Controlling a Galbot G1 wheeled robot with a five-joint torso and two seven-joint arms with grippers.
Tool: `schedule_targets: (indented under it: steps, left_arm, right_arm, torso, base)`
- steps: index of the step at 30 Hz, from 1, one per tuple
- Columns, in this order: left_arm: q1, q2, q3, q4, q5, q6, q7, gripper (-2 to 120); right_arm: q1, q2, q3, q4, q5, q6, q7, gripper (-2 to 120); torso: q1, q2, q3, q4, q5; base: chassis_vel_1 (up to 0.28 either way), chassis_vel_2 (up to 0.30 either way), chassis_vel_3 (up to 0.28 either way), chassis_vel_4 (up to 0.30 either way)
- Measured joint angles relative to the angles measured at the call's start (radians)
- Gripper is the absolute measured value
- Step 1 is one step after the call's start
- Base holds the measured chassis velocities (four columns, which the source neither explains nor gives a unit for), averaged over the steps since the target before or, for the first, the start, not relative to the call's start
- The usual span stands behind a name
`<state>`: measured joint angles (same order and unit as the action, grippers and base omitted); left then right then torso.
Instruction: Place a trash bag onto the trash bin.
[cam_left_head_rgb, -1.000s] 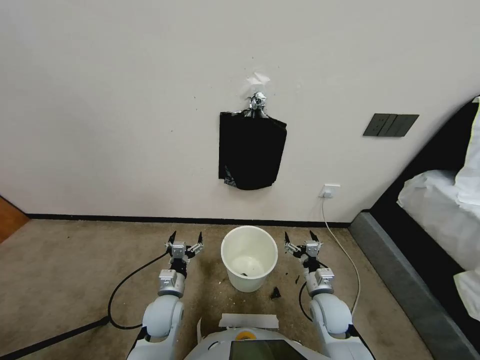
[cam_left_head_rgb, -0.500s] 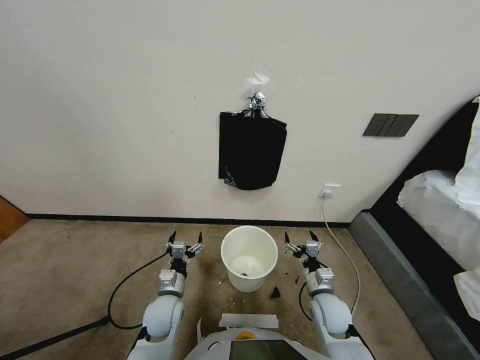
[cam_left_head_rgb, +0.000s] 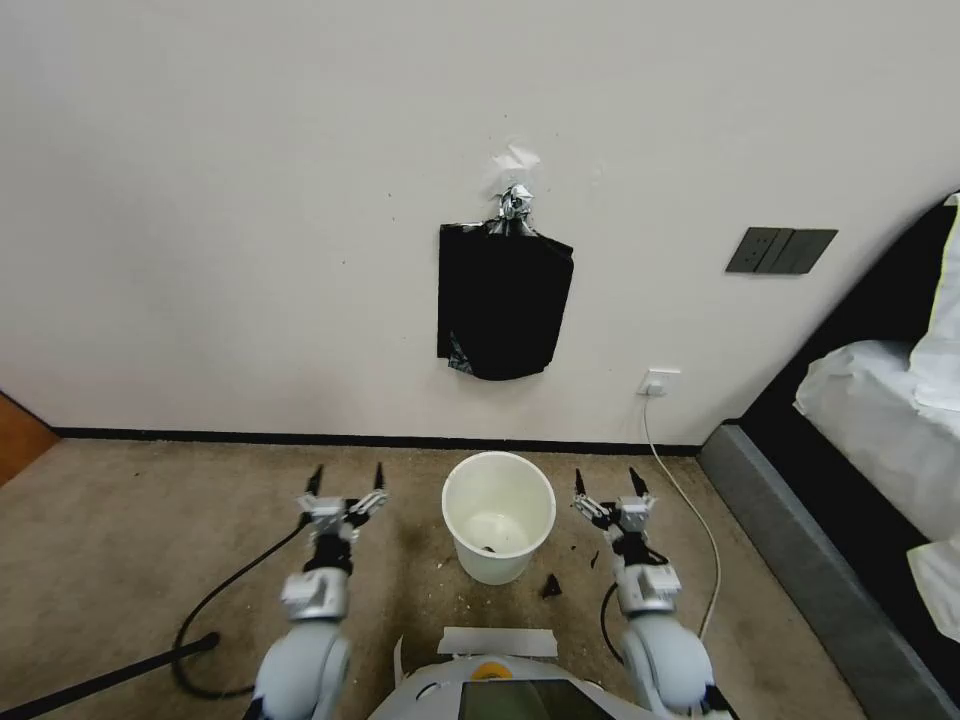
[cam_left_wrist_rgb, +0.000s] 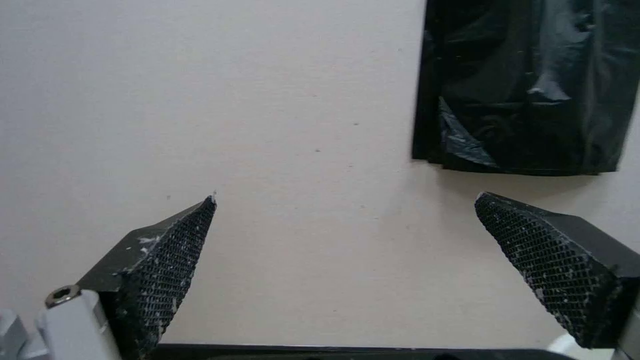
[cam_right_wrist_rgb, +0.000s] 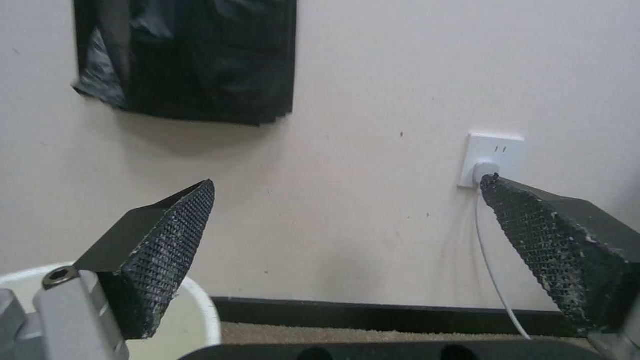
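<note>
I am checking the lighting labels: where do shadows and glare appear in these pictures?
Head view: even light; the silver clip on the bundle of black bags glints. Left wrist view: pale glare streaks on the bundle's plastic, beyond the open left gripper. Right wrist view: a soft shadow on the wall under the bundle, beyond the open right gripper.

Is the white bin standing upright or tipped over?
Upright: the trash bin stands on the carpet with its open mouth facing up, between the two claws.
</note>
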<state>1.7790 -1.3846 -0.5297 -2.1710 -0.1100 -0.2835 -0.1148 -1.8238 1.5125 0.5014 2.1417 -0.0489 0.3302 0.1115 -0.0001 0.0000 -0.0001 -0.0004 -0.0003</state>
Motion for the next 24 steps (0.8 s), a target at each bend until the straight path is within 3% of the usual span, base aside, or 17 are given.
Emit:
schedule_targets:
  steps: [15,24]
  left_arm:
    - [0.013,0.003,0.015,0.015,-0.015,0.003,0.012,100]
    - [0.003,0.031,0.017,0.029,-0.045,0.004,0.017,100]
  right_arm:
    - [0.043,-0.044,-0.031,-0.012,0.082,-0.017,0.001,100]
    - [0.322,-0.230,-0.108,-0.082,0.359,-0.126,-0.038,100]
  torso:
    - [0.000,0.000,0.000,0.0004,0.0003]
    - [0.000,0.000,0.000,0.0006,0.0005]
  base:
    - [0.000,0.000,0.000,0.000]
    - [0.000,0.000,0.000,0.000]
